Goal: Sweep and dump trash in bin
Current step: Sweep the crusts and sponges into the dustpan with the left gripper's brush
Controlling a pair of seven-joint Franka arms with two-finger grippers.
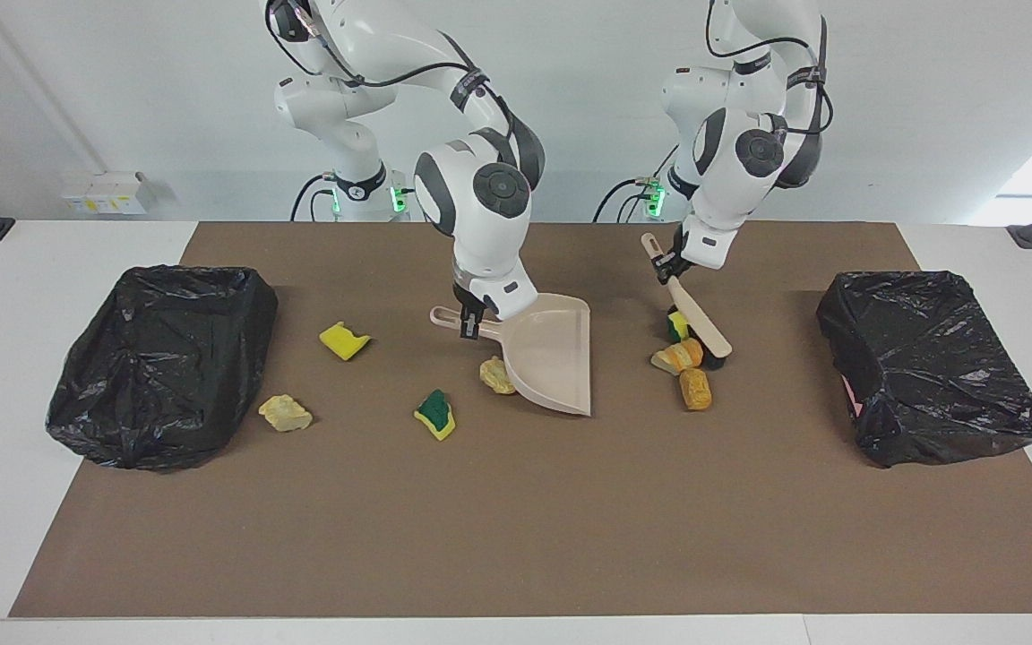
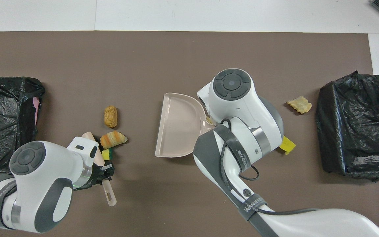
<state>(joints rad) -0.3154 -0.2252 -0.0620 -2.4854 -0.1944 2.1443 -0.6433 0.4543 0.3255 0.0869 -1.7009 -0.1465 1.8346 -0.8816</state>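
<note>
Yellow and green-backed sponge chunks (image 1: pixel 684 356) and food-like bits lie scattered on the mat (image 1: pixel 516 520).

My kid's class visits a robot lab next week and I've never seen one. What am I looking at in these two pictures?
Two white robot arms work at a table with a brown mat. One picture faces the robots; the other looks down from above their own end. The right gripper is shut on the handle of a beige dustpan. The left gripper is shut on the handle of a brush, whose head rests against a cluster of foam and food-like chunks. More chunks lie scattered on the mat. A black-lined bin stands at each end of the table.
</note>
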